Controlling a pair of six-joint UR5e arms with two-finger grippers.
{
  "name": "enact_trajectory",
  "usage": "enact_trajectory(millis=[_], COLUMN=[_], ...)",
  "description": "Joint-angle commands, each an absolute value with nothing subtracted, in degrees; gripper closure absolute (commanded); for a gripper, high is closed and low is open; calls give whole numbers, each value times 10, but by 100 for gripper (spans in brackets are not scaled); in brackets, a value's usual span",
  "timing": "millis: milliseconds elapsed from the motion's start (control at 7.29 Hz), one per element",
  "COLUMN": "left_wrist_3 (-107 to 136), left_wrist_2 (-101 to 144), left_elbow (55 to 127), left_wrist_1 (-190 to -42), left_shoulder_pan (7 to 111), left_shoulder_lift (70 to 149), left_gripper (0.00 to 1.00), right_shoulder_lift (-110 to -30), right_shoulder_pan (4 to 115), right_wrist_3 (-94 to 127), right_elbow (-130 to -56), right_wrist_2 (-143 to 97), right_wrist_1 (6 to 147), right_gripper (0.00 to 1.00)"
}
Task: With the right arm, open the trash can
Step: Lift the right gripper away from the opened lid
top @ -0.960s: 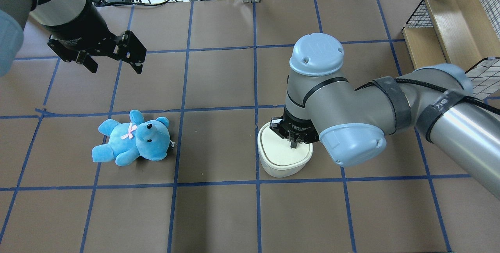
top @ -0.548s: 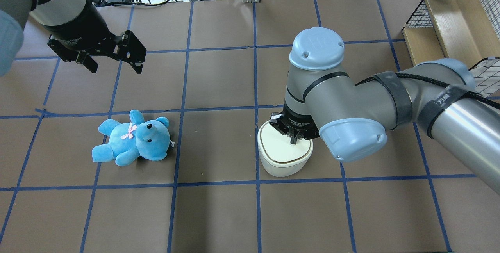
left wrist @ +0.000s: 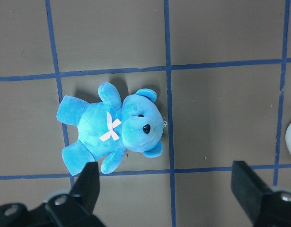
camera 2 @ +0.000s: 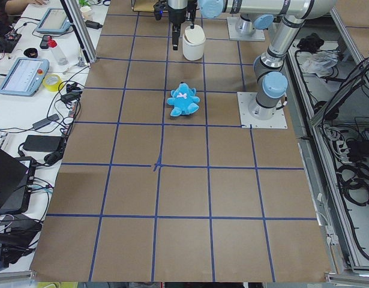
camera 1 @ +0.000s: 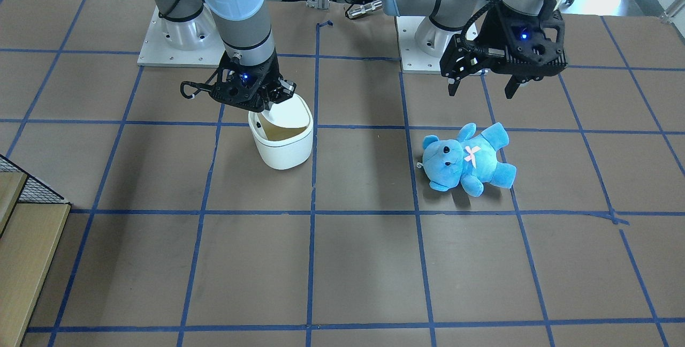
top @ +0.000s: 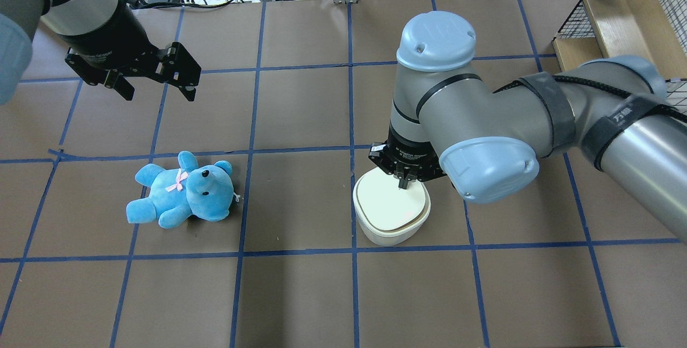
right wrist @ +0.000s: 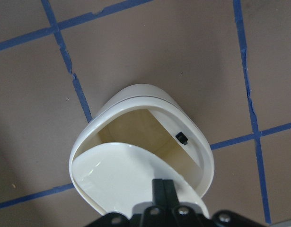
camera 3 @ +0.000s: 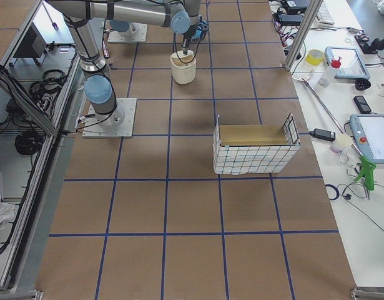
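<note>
I see jaws of right arm [top: 483, 111] pinched on raised lid [camera 1: 289, 111] of trash can [camera 1: 281, 154], mid-desk; left jaws spread, off teddy [top: 180, 191]

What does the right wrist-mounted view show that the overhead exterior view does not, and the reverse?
Only the right wrist-mounted view: the inside of the trash can, a small dark catch on its inner wall, the lid tilted open. Only the overhead exterior view: the blue teddy bear, the open left end effector, the wire basket. Both: the white trash can and the right end effector at its lid.
</note>
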State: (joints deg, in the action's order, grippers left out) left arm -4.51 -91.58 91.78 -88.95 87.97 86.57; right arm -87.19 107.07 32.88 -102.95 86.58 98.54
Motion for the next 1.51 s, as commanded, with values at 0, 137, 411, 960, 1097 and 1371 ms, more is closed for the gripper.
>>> enact_trajectory(millis=[0,137,411,960,1097,1371], left_wrist_3=[-45,-45,-45,-45,-45,-45], left_wrist_2=[-916,-916,-916,-916,-916,-916], left_elbow=[918,918,918,918,918,918], left_wrist_1=[-889,-889,-889,-889,-889,-889], left_shoulder_pan=[880,880,880,880,880,880], left_shoulder_lift=[866,866,866,866,866,866], left_gripper=[0,0,0,0,0,0], right_shoulder_lift=[-872,-871,-871,-871,-871,-871], right_shoulder_pan=[1069,1067,1054,1003,972,913], right_wrist_3=[323,322,300,160,75,2], right_elbow=[-948,-909,-869,-830,-823,-811], right_wrist_2=[867,867,885,938,954,947], right_wrist_1=[889,849,830,823,828,827], right_gripper=[100,100,100,61,33,0])
